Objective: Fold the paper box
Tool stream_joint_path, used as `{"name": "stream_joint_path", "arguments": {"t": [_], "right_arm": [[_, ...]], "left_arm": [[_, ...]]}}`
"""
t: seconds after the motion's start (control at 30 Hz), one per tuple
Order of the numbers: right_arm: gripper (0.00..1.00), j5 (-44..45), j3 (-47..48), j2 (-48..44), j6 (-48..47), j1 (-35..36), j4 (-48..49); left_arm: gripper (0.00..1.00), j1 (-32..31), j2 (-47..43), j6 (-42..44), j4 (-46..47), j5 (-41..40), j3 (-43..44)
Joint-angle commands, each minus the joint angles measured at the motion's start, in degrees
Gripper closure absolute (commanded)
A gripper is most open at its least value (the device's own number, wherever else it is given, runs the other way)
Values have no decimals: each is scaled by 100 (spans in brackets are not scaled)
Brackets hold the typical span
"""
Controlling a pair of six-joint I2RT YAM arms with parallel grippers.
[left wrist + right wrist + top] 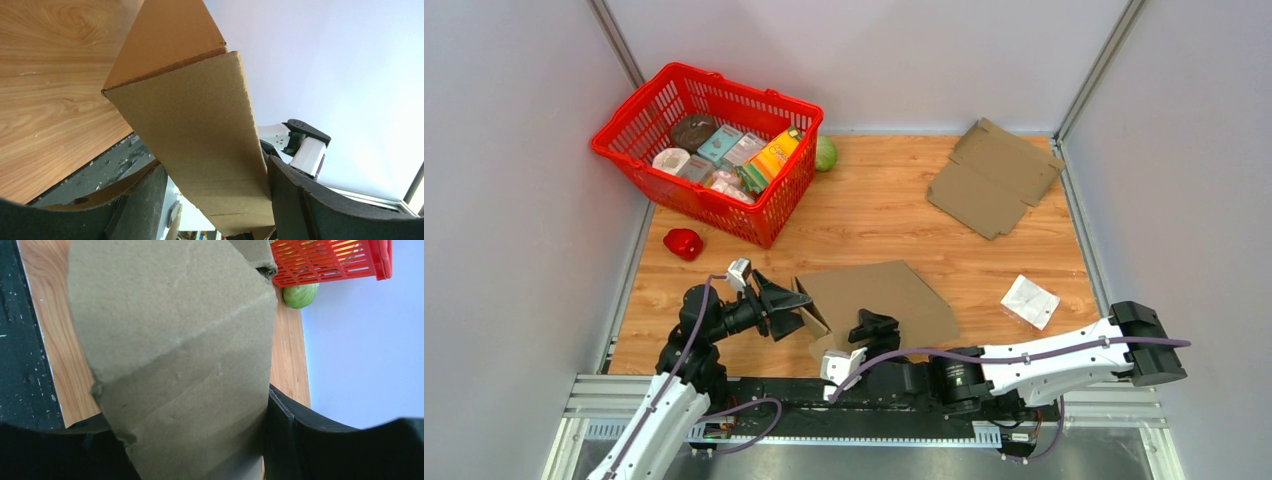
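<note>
Two grippers at paper box (879,295), near centre: left gripper (804,310) wide open, straddling raised left flap (200,135), no clamp; right gripper (876,328) pinching near flap (180,365).

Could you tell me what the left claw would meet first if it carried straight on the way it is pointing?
The cardboard box: its raised flap sits between the left claw's fingers, so the claw would likely press into it at once.

box (884,295) partly folded, near-centre of table (874,220) | left fingers (782,293) spread at its left flap | right fingers (874,324) on its near edge | basket (714,205) far left, full | green ball (826,153) beside basket | flat cardboard (994,178) far right | white packet (1030,301) right
</note>
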Motion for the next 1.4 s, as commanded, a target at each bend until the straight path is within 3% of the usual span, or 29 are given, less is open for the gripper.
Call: {"name": "stream_joint_path", "arguments": {"t": [0.0, 0.2, 0.43, 0.53, 0.7, 0.9, 1.0, 1.1, 1.13, 1.2, 1.23, 1.37], "right_arm": [[63, 1092, 8, -419, 641, 19, 115], [62, 865, -36, -209, 703, 177, 193], [61, 671, 263, 311, 404, 239, 457], [61, 592, 263, 275, 395, 230, 449], [61, 767, 132, 170, 456, 222, 282], [62, 881, 8, -243, 772, 222, 54], [62, 786, 96, -392, 974, 187, -349], [62, 312, 604, -410, 1308, -94, -1286], [62, -168, 780, -401, 1570, -243, -1570], [61, -741, 1281, -366, 1747, -717, -2289], [60, -1449, 1404, -279, 1853, -919, -2485], [61, -2237, 2299, 204, 1898, -1719, -3582]], "left_arm": [[24, 350, -456, -705, -86, -480, -38], [23, 438, -115, -1233, -454, -620, -48], [22, 438, 958, 224, -1974, -708, 1506], [22, 438, 1204, 472, -2466, -787, 1876], [22, 438, 1354, 693, -4224, -1497, 2361], [21, 447, 1021, 648, -3937, -1886, 2230], [21, 490, 950, 1209, -3515, -2017, 2395], [20, 499, 1011, 2692, -3540, -2332, 2921], [20, 499, 1072, 3462, -3801, -2456, 3072], [20, 499, 1108, 4099, -4093, -2780, 3396], [20, 499, 1108, 4581, -4181, -2808, 3424], [21, 499, 1073, 5016, -4051, -2223, 3329]]}}
